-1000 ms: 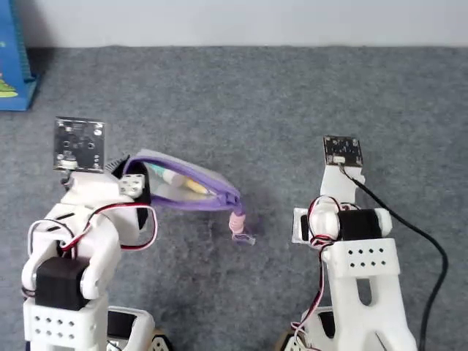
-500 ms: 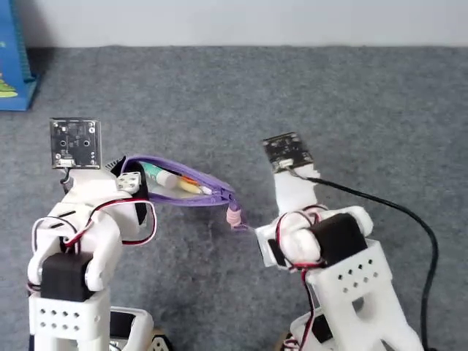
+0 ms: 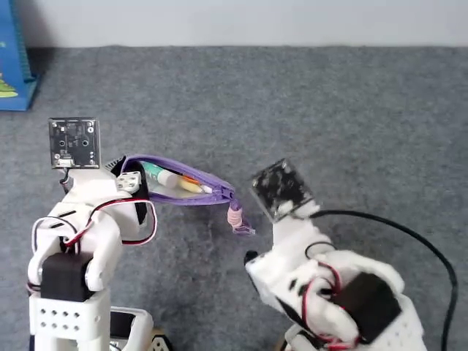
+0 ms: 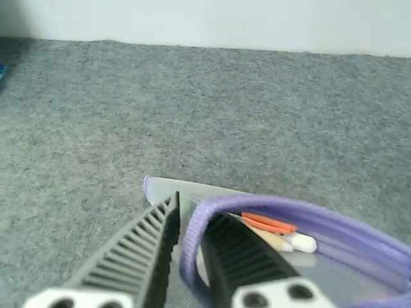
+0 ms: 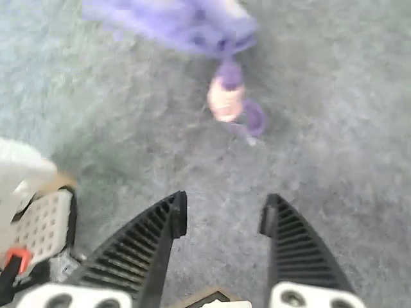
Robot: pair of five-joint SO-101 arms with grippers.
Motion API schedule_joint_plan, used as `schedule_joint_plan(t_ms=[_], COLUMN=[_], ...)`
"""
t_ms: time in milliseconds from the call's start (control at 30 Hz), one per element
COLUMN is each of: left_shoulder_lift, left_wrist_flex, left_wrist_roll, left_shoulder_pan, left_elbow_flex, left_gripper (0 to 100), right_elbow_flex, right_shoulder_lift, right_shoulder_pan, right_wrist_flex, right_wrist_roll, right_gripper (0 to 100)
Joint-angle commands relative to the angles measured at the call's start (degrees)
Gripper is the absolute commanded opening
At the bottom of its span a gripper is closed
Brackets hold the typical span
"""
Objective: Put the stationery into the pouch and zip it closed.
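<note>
Two arms sit side by side on the grey carpeted table (image 3: 351, 110). L arm (image 3: 80, 234) is at the near end of the pouch (image 3: 191, 191). Pouch is translucent w/ purple trim and is held up off the carpet in front of the L arm, its other end pointing toward the R arm (image 3: 329, 285).

L gripper (image 4: 192, 212) is clamped on the pouch's purple rim. The rim strip runs btwn its two black ribbed fingers (image 4: 151, 234) and is squeezed there. Pouch mouth gapes along the top, zip not closed.

Stationery (image 4: 273, 231) is inside the pouch: an orange pen, a pale yellow piece w/ a white end, and in the high view a green-tipped one too.

At the pouch's R-arm end a pink zip charm (image 5: 225, 99) w/ a small purple loop hangs off the zip and dangles above the carpet.

R gripper (image 5: 223, 202) is about half open w/ nothing btwn the fingers. It hovers over bare carpet, near the charm but apart from it and not touching the pouch.

A black cable (image 3: 409, 234) loops from the R arm's wrist camera off to the side. A blue box (image 3: 11, 66) stands at the far corner on the L arm's side, well apart from the pouch.
</note>
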Motion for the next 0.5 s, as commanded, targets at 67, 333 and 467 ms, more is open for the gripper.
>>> schedule_joint_plan(t_ms=[67,333,467], left_shoulder_lift=[-0.09,-0.44,-0.44], left_wrist_flex=[-1.85,-1.67,-1.67], left_wrist_roll=[0.53,0.53,0.53], left_shoulder_pan=[-3.16,-3.08,-2.99], left_elbow_flex=[-1.01,0.57,0.48], left_gripper=[1,1,1], right_elbow_flex=[1.85,3.87,6.24], right_shoulder_lift=[1.63,5.41,6.02], right_shoulder_pan=[-2.07,-2.33,-2.33], right_wrist_flex=[-1.89,-11.65,-17.1], right_wrist_roll=[0.62,0.7,0.7], right_gripper=[13.7,13.7,13.7])
